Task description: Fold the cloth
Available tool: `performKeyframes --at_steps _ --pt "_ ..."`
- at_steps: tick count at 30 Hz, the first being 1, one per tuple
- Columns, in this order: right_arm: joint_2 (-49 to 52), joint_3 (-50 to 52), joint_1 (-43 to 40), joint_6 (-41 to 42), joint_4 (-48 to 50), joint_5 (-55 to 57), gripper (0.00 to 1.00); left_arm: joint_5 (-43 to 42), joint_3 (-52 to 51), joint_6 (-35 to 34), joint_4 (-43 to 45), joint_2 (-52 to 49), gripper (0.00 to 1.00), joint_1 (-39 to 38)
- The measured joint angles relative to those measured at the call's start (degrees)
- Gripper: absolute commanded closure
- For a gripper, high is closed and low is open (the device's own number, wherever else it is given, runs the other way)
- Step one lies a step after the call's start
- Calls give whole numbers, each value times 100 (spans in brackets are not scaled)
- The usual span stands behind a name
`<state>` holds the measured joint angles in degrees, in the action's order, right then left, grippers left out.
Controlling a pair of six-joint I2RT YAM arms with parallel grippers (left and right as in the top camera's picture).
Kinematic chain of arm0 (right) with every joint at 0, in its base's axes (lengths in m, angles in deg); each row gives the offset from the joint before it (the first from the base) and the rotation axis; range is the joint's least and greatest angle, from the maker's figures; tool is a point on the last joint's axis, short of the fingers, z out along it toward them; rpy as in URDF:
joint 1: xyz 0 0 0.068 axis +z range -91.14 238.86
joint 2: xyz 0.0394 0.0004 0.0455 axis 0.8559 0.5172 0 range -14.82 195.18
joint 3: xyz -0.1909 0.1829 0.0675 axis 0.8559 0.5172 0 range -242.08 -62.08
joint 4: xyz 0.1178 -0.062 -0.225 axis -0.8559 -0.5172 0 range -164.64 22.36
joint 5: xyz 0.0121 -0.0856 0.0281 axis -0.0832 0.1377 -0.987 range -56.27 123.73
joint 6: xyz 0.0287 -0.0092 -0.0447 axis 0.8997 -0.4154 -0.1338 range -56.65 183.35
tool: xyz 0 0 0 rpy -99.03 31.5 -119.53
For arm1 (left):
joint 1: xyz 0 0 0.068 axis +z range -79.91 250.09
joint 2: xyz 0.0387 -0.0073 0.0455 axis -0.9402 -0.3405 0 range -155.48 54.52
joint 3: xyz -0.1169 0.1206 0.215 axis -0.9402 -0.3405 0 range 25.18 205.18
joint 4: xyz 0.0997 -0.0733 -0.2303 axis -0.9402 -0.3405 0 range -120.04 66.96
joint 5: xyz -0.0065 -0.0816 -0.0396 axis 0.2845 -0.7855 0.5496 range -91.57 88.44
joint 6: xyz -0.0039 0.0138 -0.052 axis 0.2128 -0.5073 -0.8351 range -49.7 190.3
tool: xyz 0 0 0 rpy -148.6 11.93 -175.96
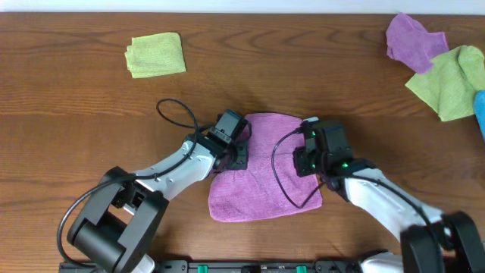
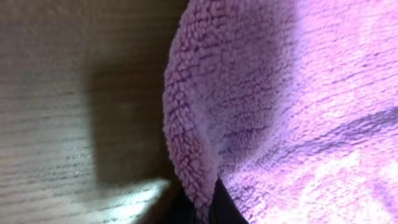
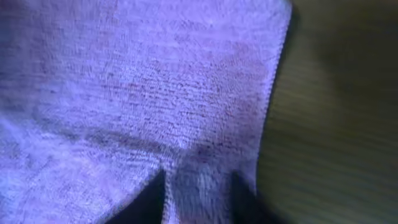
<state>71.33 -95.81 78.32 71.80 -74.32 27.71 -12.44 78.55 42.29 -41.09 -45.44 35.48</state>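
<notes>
Left gripper pinches the left edge of the purple cloth. In the left wrist view the fluffy edge runs down into its dark fingertips, which are pressed together on it. Right gripper sits on the cloth's right edge. In the right wrist view its two dark fingers stand on either side of a narrow ridge of cloth and are closing on it.

The wooden table fills the overhead view. The purple cloth lies flat at its middle near the front, between the two arms. A crumpled green cloth lies at the far right, touching a second purple cloth beside it. A folded green cloth lies well apart at the far left. A sliver of something blue shows at the right edge.
</notes>
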Motion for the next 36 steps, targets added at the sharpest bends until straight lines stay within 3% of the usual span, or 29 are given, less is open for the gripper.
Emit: performKeyframes --at_steps 6,15,24,28,29,36 --pt "339 -28 0 63 249 -181 98 129 260 52 -87 0 94 0" --pt "498 -136 0 179 280 -166 99 273 267 232 -332 -2 94 0" --pt "562 -181 138 269 321 -205 98 966 422 448 -938 4 94 -15" --pt "562 -184 138 273 317 -201 99 1370 599 494 -1134 94 85 -9" --pt "562 -184 138 280 315 -199 98 1510 623 511 -1165 166 76 7" --pt "562 -190 138 363 293 -157 99 2302 638 732 -1325 496 72 120"
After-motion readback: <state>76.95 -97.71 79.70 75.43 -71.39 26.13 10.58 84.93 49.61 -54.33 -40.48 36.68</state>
